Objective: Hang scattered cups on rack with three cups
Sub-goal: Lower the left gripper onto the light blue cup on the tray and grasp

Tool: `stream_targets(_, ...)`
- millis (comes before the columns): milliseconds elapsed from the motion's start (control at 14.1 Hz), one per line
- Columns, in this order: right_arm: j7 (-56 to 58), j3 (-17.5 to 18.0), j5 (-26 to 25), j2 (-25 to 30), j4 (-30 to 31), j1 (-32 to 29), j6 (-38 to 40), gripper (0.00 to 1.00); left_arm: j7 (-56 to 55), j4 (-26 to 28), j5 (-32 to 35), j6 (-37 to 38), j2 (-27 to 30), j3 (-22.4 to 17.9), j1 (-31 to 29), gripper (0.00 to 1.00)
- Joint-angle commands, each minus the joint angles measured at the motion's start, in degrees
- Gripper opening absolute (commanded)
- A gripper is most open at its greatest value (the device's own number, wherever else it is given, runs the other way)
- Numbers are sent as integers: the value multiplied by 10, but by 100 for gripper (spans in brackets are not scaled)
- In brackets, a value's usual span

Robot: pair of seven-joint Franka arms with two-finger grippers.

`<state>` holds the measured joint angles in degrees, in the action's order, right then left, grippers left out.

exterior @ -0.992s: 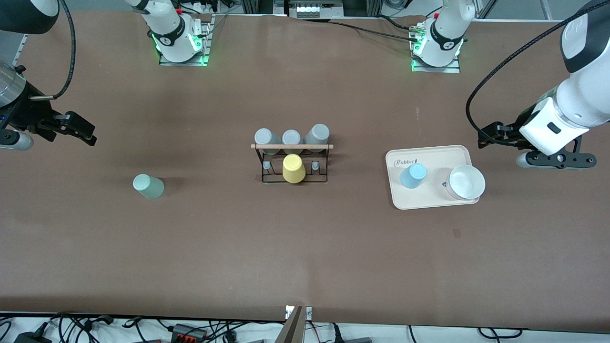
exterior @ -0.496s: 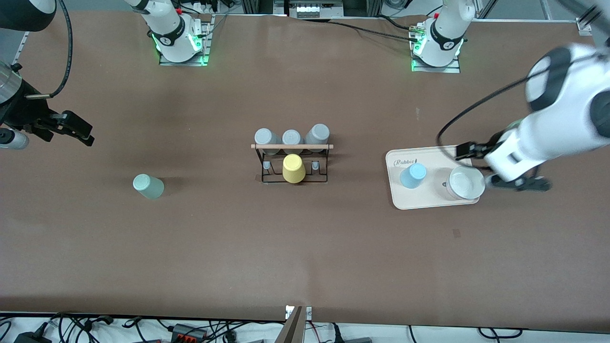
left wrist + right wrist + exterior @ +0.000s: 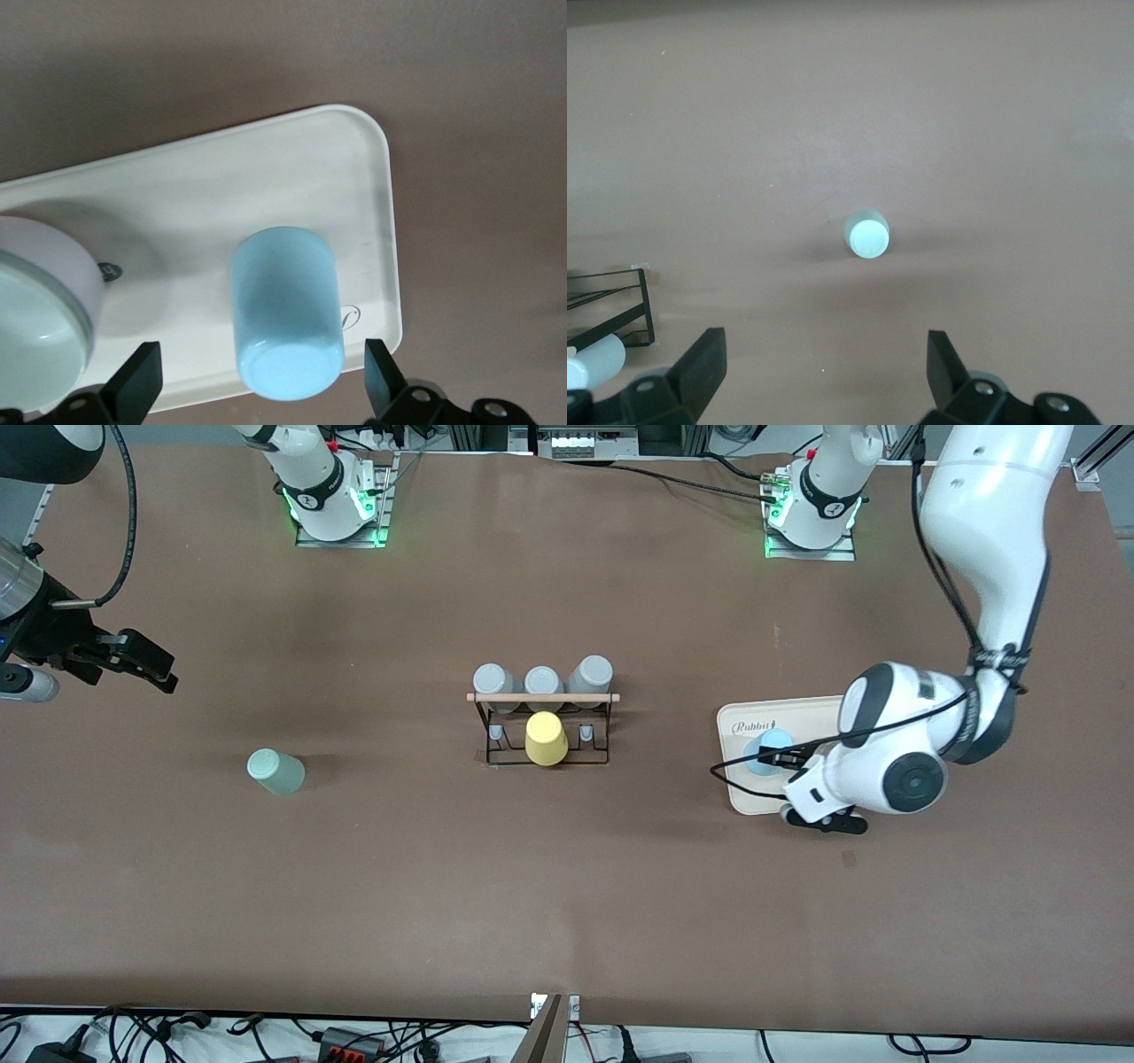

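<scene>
While our left hand (image 3: 780,766) hovers low over the cream tray (image 3: 740,802), its fingers (image 3: 142,382) spread wide on either side of the light blue cup (image 3: 769,746), our right hand (image 3: 146,662) waits above the right arm's end of the counter (image 3: 567,895), fingers (image 3: 704,363) just as wide and holding nothing. We see the blue cup standing upside down on the tray beside a white bowl (image 3: 40,323), with no finger touching it in the left wrist view. The mint-green cup (image 3: 275,771) stands alone, also upside down, on bare counter toward the right arm's end, well apart from the rack (image 3: 542,726) and a little nearer the front camera than it. We find the black wire rack with its wooden rod (image 3: 542,698) at the middle of the counter, carrying three grey cups (image 3: 541,680) in a row on the side away from the front camera and one yellow cup (image 3: 546,738) on the nearer side. Our counter is covered in plain brown matte sheeting that runs edge to edge. Both arm bases (image 3: 332,500) are bolted to metal plates along the top edge and glow green, and loose cables (image 3: 177,1032) lie along the edge nearest the front camera.
</scene>
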<state>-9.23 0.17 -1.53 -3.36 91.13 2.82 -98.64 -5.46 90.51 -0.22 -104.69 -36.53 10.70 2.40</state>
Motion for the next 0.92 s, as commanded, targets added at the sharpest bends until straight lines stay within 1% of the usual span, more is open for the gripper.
stream_targets(0, -7, 1, 0, -16, -5, -2, 9, 100, 1, 19, -12, -4, 5, -3, 13, 100)
stream_targets(213, -3, 0, -1, -29, 3, -2, 7, 100, 1, 23, -12, 3, -6, -3, 13, 100)
stream_targets(425, -4, 0, -7, -32, 41, -2, 0, 100, 1, 41, -12, 7, -13, -3, 13, 100)
stream_targets(496, -3, 0, -7, -41, 49, -4, -9, 100, 1, 41, -12, 9, -13, -3, 13, 100)
stream_targets(567, 12, 0, -7, -51, 53, -4, -21, 100, 1, 41, -12, 14, -14, -3, 10, 98)
stream_targets(709, 57, -1, -8, -73, 60, -5, -42, 100, -8, 41, -13, 15, -19, -3, 14, 92)
stream_targets(780, 75, -1, -8, -81, 72, -9, -65, 100, -22, 41, -13, 15, -18, -2, 15, 82)
stream_targets(850, 101, -2, -8, -89, 86, -11, -94, 100, -32, 39, -13, 17, -17, -2, 15, 69)
